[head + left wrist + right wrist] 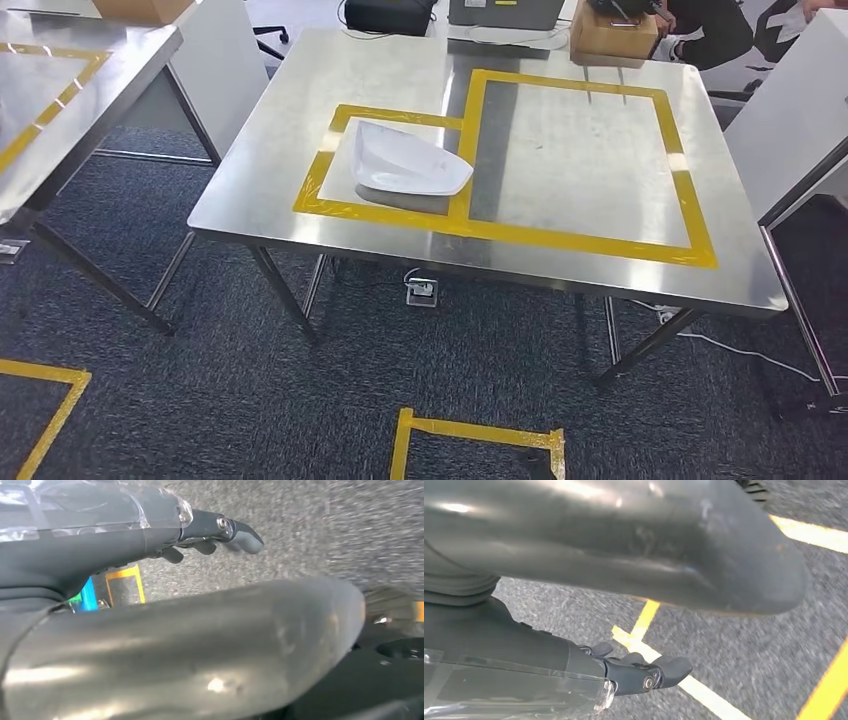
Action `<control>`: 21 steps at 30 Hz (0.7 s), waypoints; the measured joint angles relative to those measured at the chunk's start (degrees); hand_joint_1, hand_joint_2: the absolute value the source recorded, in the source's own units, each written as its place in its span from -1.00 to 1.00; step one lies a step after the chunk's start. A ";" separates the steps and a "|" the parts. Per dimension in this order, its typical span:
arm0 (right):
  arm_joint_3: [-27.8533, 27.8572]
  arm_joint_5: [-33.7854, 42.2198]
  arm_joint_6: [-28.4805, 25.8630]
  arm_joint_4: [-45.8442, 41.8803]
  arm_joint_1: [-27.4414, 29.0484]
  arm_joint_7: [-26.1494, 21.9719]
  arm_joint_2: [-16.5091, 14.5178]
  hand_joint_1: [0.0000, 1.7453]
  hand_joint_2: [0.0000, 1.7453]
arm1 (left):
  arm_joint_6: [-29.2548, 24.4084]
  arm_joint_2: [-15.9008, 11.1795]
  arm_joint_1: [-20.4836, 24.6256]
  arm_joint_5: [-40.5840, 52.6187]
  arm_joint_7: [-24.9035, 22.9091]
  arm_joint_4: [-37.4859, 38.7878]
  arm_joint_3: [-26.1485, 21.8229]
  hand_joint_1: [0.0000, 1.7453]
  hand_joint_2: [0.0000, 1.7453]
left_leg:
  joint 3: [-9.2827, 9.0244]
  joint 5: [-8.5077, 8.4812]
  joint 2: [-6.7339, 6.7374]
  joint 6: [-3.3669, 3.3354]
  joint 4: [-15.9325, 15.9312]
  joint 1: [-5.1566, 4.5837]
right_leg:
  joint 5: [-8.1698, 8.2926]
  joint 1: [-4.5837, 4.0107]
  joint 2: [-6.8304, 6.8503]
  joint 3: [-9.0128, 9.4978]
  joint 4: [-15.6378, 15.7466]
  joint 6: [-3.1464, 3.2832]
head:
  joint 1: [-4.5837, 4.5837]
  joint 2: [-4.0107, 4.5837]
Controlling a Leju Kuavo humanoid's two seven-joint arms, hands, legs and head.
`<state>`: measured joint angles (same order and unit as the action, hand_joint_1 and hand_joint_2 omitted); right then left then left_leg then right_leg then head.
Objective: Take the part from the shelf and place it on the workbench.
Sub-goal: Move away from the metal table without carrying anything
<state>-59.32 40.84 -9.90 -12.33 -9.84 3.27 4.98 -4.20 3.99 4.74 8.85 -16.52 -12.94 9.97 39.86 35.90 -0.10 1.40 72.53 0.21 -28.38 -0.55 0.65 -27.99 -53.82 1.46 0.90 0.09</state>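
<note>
On the workbench (600, 150) lies one white part (408, 160) (inside yellow tape)

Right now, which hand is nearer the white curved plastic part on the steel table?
Probably left: the white part lies left of centre. Both the left hand and right hand hang over carpet, off the table.

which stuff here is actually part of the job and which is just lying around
Part of the job:
- white part, lying in the smaller yellow-taped box
- steel workbench it lies on
- left robot hand, empty, over the carpet
- right robot hand, empty, over the carpet

Just lying about:
- cardboard box at the workbench's far edge
- second steel table to the left
- floor socket under the workbench
</note>
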 joint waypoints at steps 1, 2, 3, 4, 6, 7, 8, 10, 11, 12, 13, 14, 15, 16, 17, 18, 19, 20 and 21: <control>0.00 -0.11 0.00 0.00 0.00 0.09 -0.10 -1.00 -1.00 | 0.02 -0.08 0.00 -0.07 0.03 0.01 0.01 -1.00 -1.00 | -0.45 -0.80 0.02 0.25 1.22 0.16 | 0.47 0.09 0.10 -0.99 -0.39 -0.18 | -0.23 0.00; 0.00 -0.19 -0.01 0.00 -0.01 0.20 -0.17 -1.00 -1.00 | 0.05 -0.16 0.00 -0.15 0.05 0.02 0.02 -1.00 -1.00 | -1.89 -2.51 0.06 0.48 0.46 0.32 | 0.81 0.24 0.18 -2.00 -0.94 -0.41 | -0.39 0.00; 0.00 -0.28 -0.03 0.00 -0.03 0.26 -0.22 -1.00 -1.00 | 0.14 -0.24 0.01 -0.24 0.01 0.03 0.05 -1.00 -1.00 | -4.27 -4.18 0.10 0.68 -2.13 0.52 | 1.06 0.41 0.23 -2.96 -1.64 -0.66 | -0.52 0.00; 0.00 -0.36 -0.08 0.00 -0.07 0.28 -0.23 -1.00 -1.00 | 0.28 -0.30 0.07 -0.31 -0.07 0.04 0.14 -1.00 -1.00 | -7.17 -4.74 0.11 0.93 -5.84 0.67 | 1.18 0.47 0.25 -3.91 -2.45 -0.95 | -0.74 0.00; 0.00 -0.38 -0.20 0.00 -0.14 0.19 -0.21 -1.00 -1.00 | 0.62 -0.44 0.21 -0.37 -0.26 0.04 0.40 -1.00 -1.00 | -11.40 -3.74 0.02 0.67 -12.14 0.79 | 1.42 0.42 0.20 -5.20 -3.87 -1.55 | -1.11 0.00; 0.00 -0.30 -0.25 0.00 -0.13 0.01 -0.21 -1.00 -1.00 | 0.80 -0.51 0.25 -0.30 -0.34 0.04 0.57 -1.00 -1.00 | -12.10 -2.96 -0.05 0.25 -13.58 0.71 | 1.66 0.36 0.16 -5.55 -4.23 -1.89 | -1.17 0.00; 0.00 -0.21 -0.26 0.00 -0.04 -0.26 -0.23 -1.00 -1.00 | 0.93 -0.60 0.23 -0.20 -0.44 0.05 0.74 -1.00 -1.00 | -11.94 -2.92 -0.09 -0.44 -13.96 0.67 | 1.99 0.37 0.12 -5.70 -4.34 -2.20 | -1.08 0.00; 0.00 -0.06 -0.20 -0.01 0.32 -0.93 -0.28 -1.00 -1.00 | 1.11 -0.77 0.20 0.02 -0.71 0.09 1.14 -1.00 -1.00 | -11.17 -3.65 -0.04 -1.63 -14.09 0.71 | 1.25 0.49 -0.04 -6.15 -4.93 -2.87 | -0.90 0.00; -0.01 -0.05 -0.11 -0.01 0.57 -1.23 -0.39 -1.00 -1.00 | 1.13 -0.90 0.20 0.07 -0.85 0.11 1.31 -1.00 -1.00 | -10.65 -4.12 -0.03 -2.14 -14.17 0.77 | -0.51 0.55 -0.11 -6.67 -6.37 -3.18 | -0.71 0.00; -0.01 -0.05 -0.02 -0.02 0.76 -1.46 -0.57 -1.00 -1.00 | 1.13 -1.06 0.22 0.08 -0.98 0.13 1.49 -1.00 -1.00 | -10.06 -4.59 -0.03 -2.53 -14.18 0.77 | -3.04 0.60 -0.17 -7.44 -8.88 -3.46 | -0.42 0.00; -0.02 -0.05 0.07 -0.02 0.92 -1.55 -0.81 -1.00 -1.00 | 1.09 -1.26 0.22 0.01 -1.06 0.14 1.67 -1.00 -1.00 | -9.43 -5.07 -0.04 -2.76 -14.17 0.69 | -5.71 0.61 -0.19 -8.35 -12.25 -3.64 | 0.01 0.00; -0.02 -0.05 0.12 -0.02 1.04 -1.43 -1.05 -1.00 -1.00 | 1.05 -1.48 0.21 -0.16 -1.09 0.14 1.81 -1.00 -1.00 | -8.77 -5.55 -0.04 -2.88 -14.15 0.58 | -7.63 0.62 -0.21 -9.09 -15.78 -3.70 | 0.37 0.00; -0.01 -0.02 0.14 -0.02 1.17 -1.15 -1.27 -1.00 -1.00 | 1.01 -1.70 0.19 -0.39 -1.05 0.15 1.94 -1.00 -1.00 | -8.16 -6.04 -0.02 -2.95 -14.12 0.42 | -8.29 0.62 -0.22 -9.33 -18.30 -3.63 | 0.67 0.00; -0.01 0.04 0.17 -0.02 1.35 -0.79 -1.43 -1.00 -1.00 | 0.98 -1.92 0.17 -0.68 -1.00 0.16 2.03 -1.00 -1.00 | -7.61 -6.51 -0.01 -2.97 -14.10 0.22 | -7.72 0.57 -0.25 -8.73 -19.04 -3.39 | 0.92 0.00; -0.01 0.19 0.26 -0.01 1.57 -0.48 -1.54 -1.00 -1.00 | 0.98 -2.11 0.17 -0.96 -1.02 0.17 2.12 -1.00 -1.00 | -7.18 -6.92 -0.02 -2.99 -14.09 0.01 | -6.29 0.48 -0.29 -7.15 -17.57 -2.97 | 1.19 0.00; -0.02 0.37 0.43 0.00 1.74 -0.30 -1.60 -1.00 -1.00 | 0.98 -2.28 0.17 -1.21 -1.11 0.17 2.21 -1.00 -1.00 | -6.89 -7.25 -0.03 -3.00 -14.09 -0.15 | -4.66 0.29 -0.34 -4.70 -14.16 -2.33 | 1.49 0.00; -0.02 0.53 0.66 0.02 1.85 -0.15 -1.60 -1.00 -1.00 | 0.95 -2.43 0.17 -1.48 -1.25 0.17 2.31 -1.00 -1.00 | -6.69 -7.54 -0.01 -2.92 -14.08 -0.37 | -3.65 0.03 -0.35 -1.93 -9.82 -1.53 | 1.67 0.00; -0.02 0.66 0.89 0.03 1.85 0.00 -1.59 -1.00 -1.00 | 0.90 -2.54 0.19 -1.70 -1.35 0.17 2.39 -1.00 -1.00 | -6.54 -7.82 0.07 -2.75 -14.06 -0.47 | -3.18 -0.22 -0.32 0.34 -6.00 -0.89 | 1.75 0.00; -0.02 0.72 1.08 0.04 1.81 0.23 -1.60 -1.00 -1.00 | 0.81 -2.65 0.20 -1.90 -1.39 0.17 2.49 -1.00 -1.00 | -6.39 -8.09 0.19 -2.50 -14.05 -0.48 | -3.15 -0.46 -0.28 1.74 -3.39 -0.38 | 1.77 0.00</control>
<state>-59.34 41.57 -8.82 -12.29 -8.02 3.50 3.38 -3.38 1.34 4.95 6.95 -17.91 -12.76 12.46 33.47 27.81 0.08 -1.11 58.48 -0.27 -31.54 -1.01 0.37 -26.25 -57.21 1.08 2.67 0.09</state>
